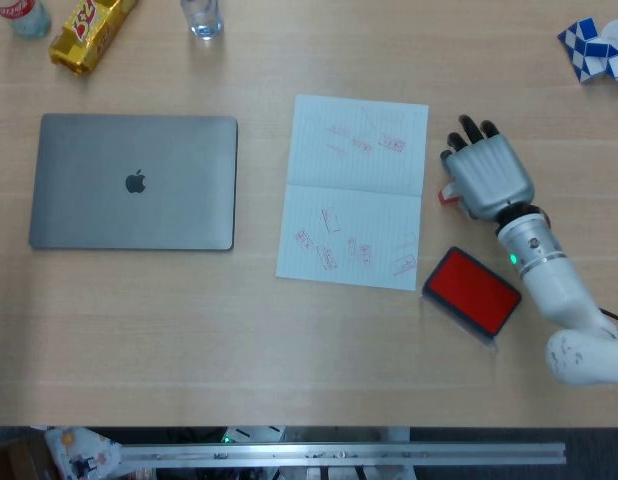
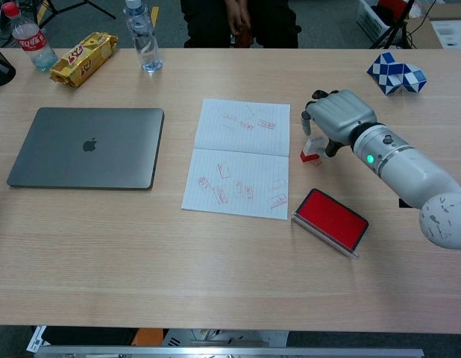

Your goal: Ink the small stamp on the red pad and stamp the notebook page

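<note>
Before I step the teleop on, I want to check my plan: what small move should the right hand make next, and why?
Probably close the fingers on the small stamp and lift it. The right hand sits over it, but the stamp appears to rest on the table, right of the notebook page; the red pad lies nearer the robot, so inking comes next.

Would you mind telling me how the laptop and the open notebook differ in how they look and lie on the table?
The laptop is closed, dark grey and plain except for its logo; the notebook lies open, pale and lined, with red stamp marks scattered over both pages. The laptop sits square to the table edge, while the notebook is turned slightly askew. The laptop is left of the notebook. Both lie flat on the wooden table, untouched by any hand.
</note>
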`<state>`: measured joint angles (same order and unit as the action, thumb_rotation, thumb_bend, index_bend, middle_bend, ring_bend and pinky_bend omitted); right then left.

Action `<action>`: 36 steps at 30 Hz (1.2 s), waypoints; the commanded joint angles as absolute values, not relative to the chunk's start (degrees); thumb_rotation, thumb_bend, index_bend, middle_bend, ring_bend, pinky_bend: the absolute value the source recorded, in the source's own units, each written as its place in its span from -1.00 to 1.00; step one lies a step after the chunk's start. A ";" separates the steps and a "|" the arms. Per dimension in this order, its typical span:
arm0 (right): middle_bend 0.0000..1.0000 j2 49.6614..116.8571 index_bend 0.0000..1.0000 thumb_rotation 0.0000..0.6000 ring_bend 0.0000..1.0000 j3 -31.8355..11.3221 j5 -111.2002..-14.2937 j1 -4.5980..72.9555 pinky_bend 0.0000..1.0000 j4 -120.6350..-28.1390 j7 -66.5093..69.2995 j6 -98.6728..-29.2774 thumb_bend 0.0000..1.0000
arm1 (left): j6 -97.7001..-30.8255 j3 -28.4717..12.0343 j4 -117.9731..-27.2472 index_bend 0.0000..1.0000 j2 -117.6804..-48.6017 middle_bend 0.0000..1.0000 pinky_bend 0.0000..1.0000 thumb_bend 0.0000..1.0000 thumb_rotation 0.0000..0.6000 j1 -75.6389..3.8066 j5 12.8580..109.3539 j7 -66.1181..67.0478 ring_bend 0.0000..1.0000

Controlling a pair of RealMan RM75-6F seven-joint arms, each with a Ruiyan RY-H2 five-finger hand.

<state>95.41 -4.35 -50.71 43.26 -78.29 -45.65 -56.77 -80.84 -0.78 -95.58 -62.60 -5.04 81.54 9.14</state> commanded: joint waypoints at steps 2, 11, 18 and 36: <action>-0.39 95.40 -0.02 1.00 -0.79 -4.31 -51.17 43.02 -0.59 -78.17 -45.18 -57.16 -0.54 | -80.79 -0.77 -95.63 -1.00 -62.54 -1.00 -0.96 -0.58 1.00 -5.05 81.54 9.10 -1.00; -0.37 96.13 0.04 1.00 -0.77 -4.84 -50.96 43.14 -0.58 -76.86 -44.83 -56.89 -0.49 | -80.79 -0.77 -95.78 -1.00 -62.33 -1.00 -0.96 -0.58 1.00 -4.99 81.42 9.03 -1.00; -0.36 96.53 0.05 1.00 -0.76 -5.09 -50.38 43.36 -0.58 -76.45 -45.25 -56.57 -0.49 | -80.81 -0.80 -95.73 -1.00 -62.31 -1.00 -0.97 -0.58 1.00 -4.98 81.41 8.93 -1.00; -0.20 91.25 0.29 1.00 -0.62 -6.54 -46.68 43.53 -0.55 -83.54 -43.42 -53.41 -0.37 | -80.65 -0.82 -95.92 -1.00 -62.14 -1.00 -0.96 -0.58 1.00 -4.90 80.97 9.12 -0.99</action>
